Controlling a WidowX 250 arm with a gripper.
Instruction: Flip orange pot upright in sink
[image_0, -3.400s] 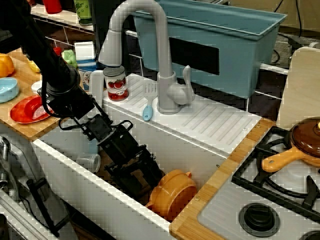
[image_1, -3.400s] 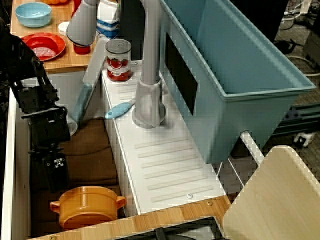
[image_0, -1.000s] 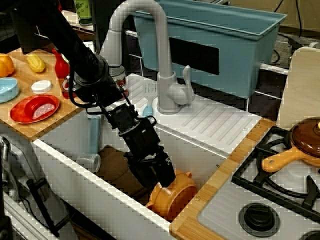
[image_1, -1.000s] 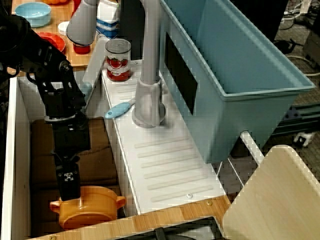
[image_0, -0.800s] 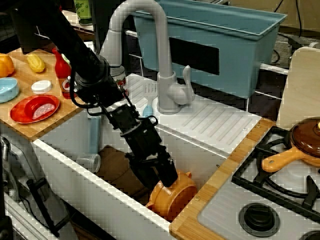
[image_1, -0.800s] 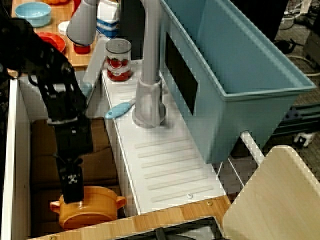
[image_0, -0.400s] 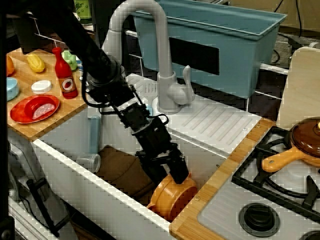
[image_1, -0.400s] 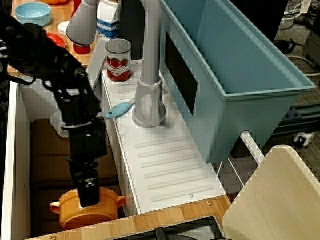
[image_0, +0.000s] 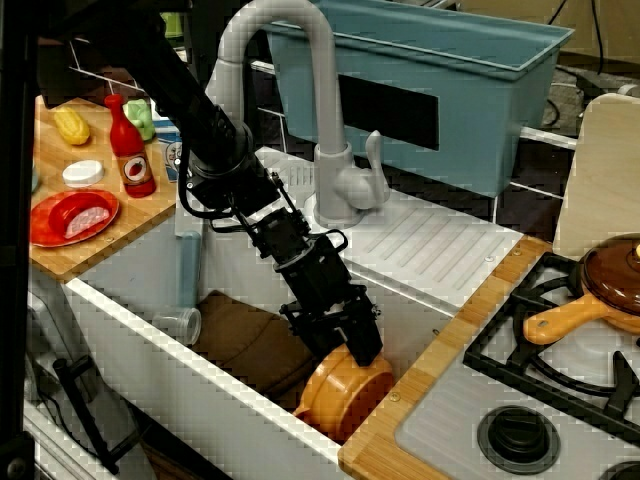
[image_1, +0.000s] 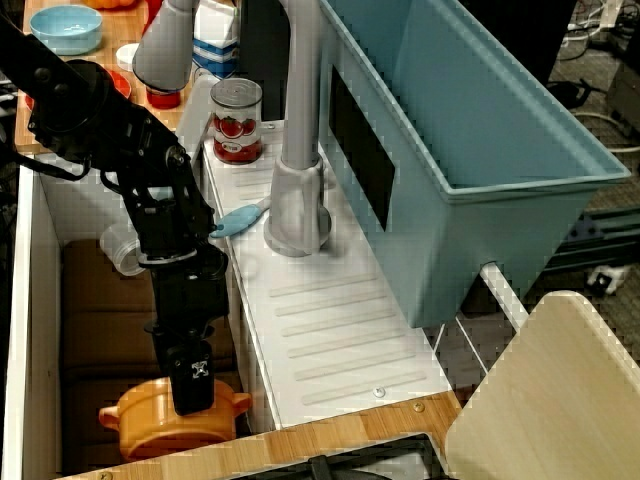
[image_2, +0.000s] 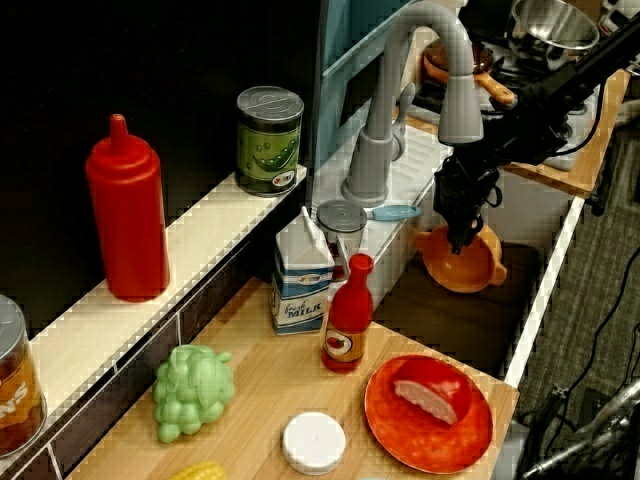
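The orange pot (image_0: 343, 392) lies in the near right corner of the white sink (image_0: 150, 350), bottom side up, with its rim low in the view from above (image_1: 168, 428). From the counter end the pot (image_2: 462, 264) sits against the sink wall. My black gripper (image_0: 362, 352) reaches down from the left, and its tips touch the pot's top on the side toward the drainboard (image_1: 193, 398). The fingers merge into one dark shape, so their spread is unclear. The gripper (image_2: 458, 238) slants down at the pot.
A brown mat (image_0: 240, 340) covers the sink floor, and a clear cup (image_0: 180, 325) lies at its left. The grey faucet (image_0: 320, 110), a tomato can (image_1: 237, 120) and a blue brush (image_1: 235, 220) stand on the drainboard. A blue-grey tub (image_0: 430, 80) is behind it and a stove (image_0: 560, 380) to the right.
My arm has moved a little to the right in the sink, so the gripper went from beside the pot to on top of it. The pot has hardly moved.
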